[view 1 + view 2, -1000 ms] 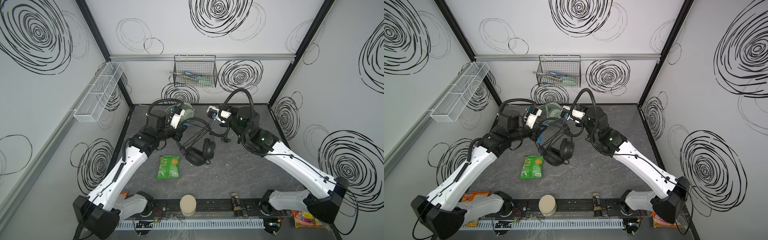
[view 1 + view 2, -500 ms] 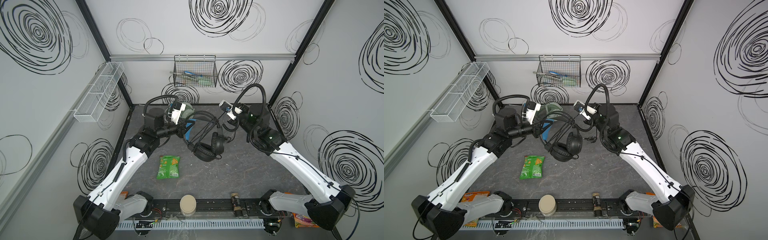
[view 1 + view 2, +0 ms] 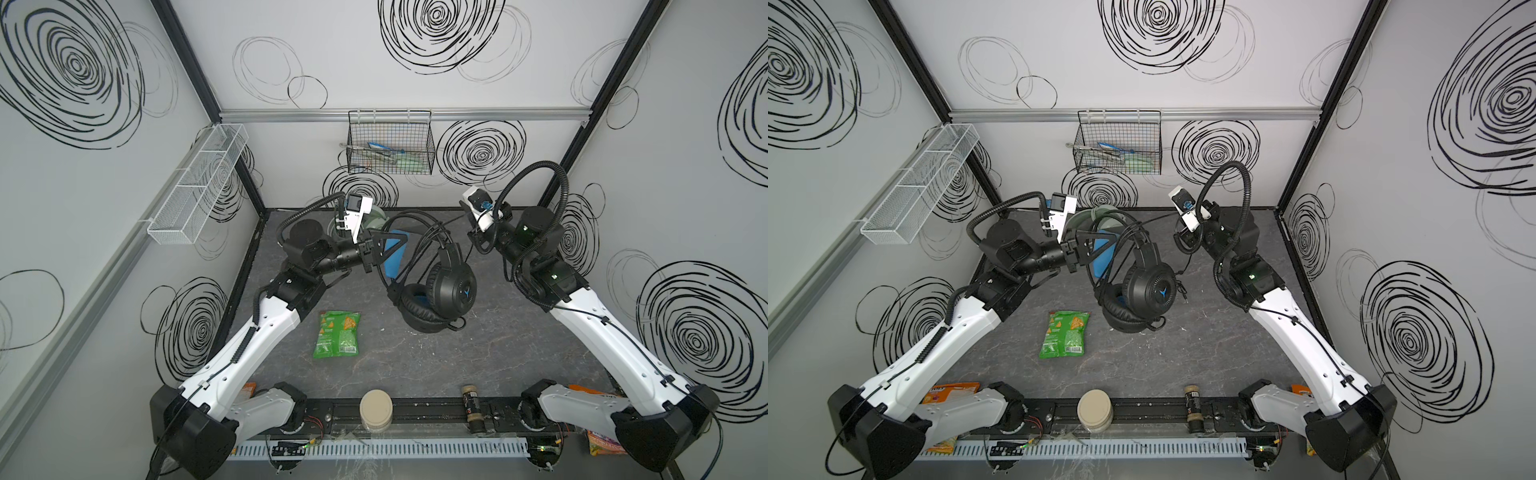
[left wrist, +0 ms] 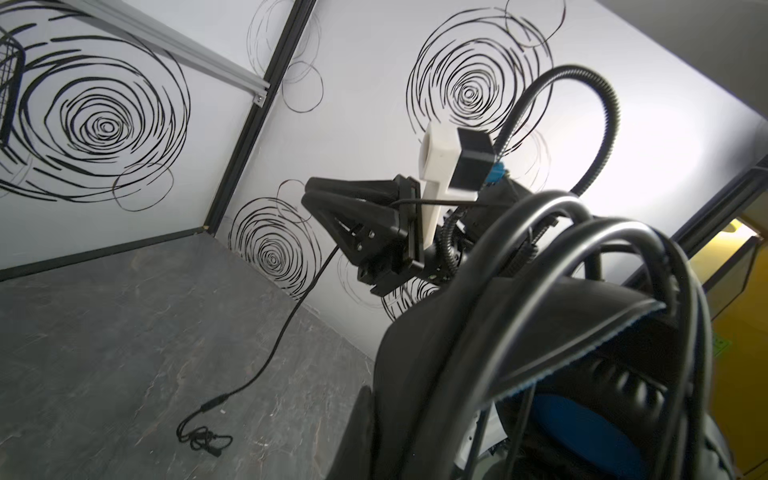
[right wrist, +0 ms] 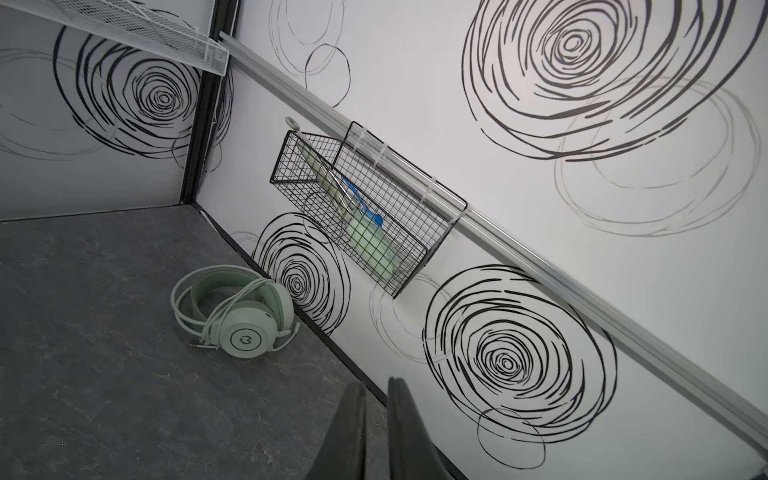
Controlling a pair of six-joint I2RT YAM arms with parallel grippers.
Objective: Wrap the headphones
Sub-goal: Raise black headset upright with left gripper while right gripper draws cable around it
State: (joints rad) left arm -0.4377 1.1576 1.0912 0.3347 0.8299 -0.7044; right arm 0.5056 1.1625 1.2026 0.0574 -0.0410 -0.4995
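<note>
Landmark: green snack bag (image 3: 336,334), lying flat on the dark grey marbled tabletop (image 3: 415,365).
Front edge: round beige lidded jar (image 3: 376,409), nearer than the bag and slightly to its right. A small brown bottle (image 3: 469,405) is also nearer, well to the bag's right.
Black headset: black over-ear headphones with blue headband lining and a blue earcup logo (image 3: 453,286). They hang by the headband just beyond the bag, to its right. Whether the lower cup touches the tabletop cannot be told.
Black cable: several loops (image 3: 1121,245) are draped over the headband. The loose plug end (image 4: 203,436) lies on the tabletop, farther right of the bag.
Left gripper (image 3: 395,249): beyond the bag, fingers clamped together on the blue-lined headband.
Right gripper (image 5: 376,386): beyond the bag and far to its right. The fingers stand a narrow slit apart, with nothing seen between them.
Mint headset: mint-green over-ear headphones (image 5: 249,332), far beyond the bag at the foot of the back wall, with pale cable coiled around them.
Back wall: black wire basket (image 3: 390,145), hung above, farthest from the bag.
</note>
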